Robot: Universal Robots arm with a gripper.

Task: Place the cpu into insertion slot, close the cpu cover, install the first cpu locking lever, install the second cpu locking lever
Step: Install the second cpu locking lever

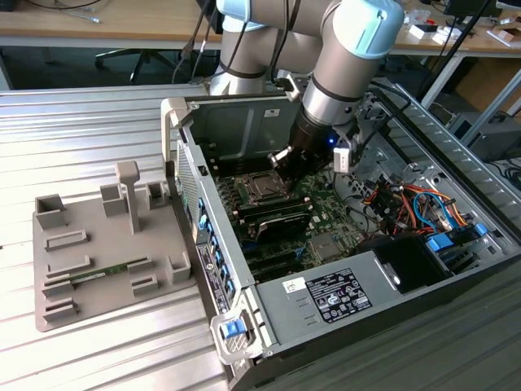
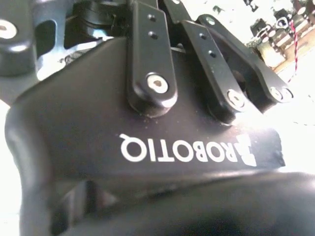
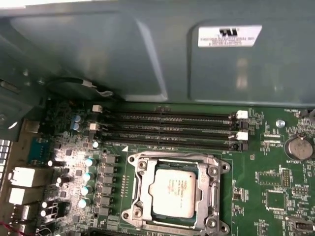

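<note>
Cpu (image 3: 173, 191): dull silver-grey metal top. Cpu cover (image 3: 212, 170): bright, glossy metal frame. Circuit board (image 3: 266, 189): green, slight sheen. Gripper body (image 2: 147, 128): matt black, smooth. Computer case wall (image 3: 98, 54): grey-green painted metal. Worktop (image 1: 81, 138): ribbed, brushed aluminium.

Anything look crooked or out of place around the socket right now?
Nothing stands out. The cpu lies flat and square in the insertion slot, the cpu cover sits level around it, and the memory slots look straight.
</note>
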